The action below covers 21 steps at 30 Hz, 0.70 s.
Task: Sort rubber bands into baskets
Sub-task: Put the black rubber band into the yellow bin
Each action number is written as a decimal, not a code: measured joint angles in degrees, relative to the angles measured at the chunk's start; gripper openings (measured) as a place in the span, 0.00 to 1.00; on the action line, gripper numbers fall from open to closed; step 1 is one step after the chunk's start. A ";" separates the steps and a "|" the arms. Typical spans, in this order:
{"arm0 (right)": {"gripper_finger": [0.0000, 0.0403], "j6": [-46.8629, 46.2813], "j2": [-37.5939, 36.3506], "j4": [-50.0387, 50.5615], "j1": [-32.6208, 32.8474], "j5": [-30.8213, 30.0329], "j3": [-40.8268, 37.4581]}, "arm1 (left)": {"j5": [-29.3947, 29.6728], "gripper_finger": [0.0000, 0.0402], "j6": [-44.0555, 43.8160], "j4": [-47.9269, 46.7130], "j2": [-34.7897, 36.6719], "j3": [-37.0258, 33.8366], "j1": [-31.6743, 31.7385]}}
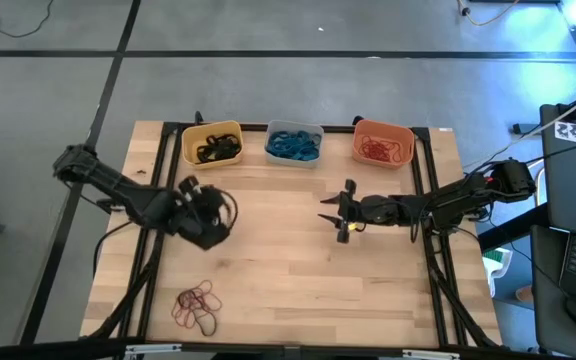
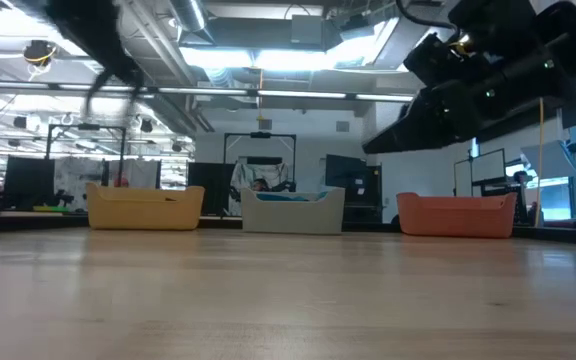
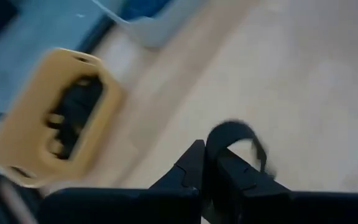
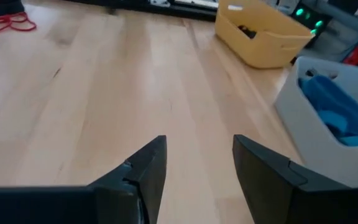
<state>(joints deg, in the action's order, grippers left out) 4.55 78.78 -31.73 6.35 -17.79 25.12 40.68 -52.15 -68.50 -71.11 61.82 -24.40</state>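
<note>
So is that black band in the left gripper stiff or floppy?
Probably floppy: the black band arches in a loose loop from the shut left gripper. Likely very light and thin, too. It may snag, judging by the tangled pile on the table.

black band (image 3: 238, 138): pinched, hanging | red bands (image 1: 197, 307): heaped near edge | baskets (image 1: 212, 145): rowed at far edge

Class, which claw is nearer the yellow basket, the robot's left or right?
Left. The left claw hovers just in front of the yellow basket, pinching a black rubber band. The right claw sits farther along, mid-table.
</note>
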 joint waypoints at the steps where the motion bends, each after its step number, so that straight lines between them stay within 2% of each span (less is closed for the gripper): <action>1: 0.45 -0.38 0.00 0.38 0.00 0.64 0.00 | 1.06 0.03 0.59 -0.17 0.00 0.00 1.41; 14: 0.45 -4.18 0.00 4.95 0.02 3.42 0.00 | 6.95 0.03 15.44 0.26 -0.02 0.00 22.61; 21: 0.45 -4.32 0.00 5.45 0.02 3.44 0.00 | 7.44 0.03 26.13 5.61 -0.02 -0.04 33.03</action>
<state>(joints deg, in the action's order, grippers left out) 0.23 78.78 -26.28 6.37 -14.35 25.12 48.12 -26.02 -62.89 -71.13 61.78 8.63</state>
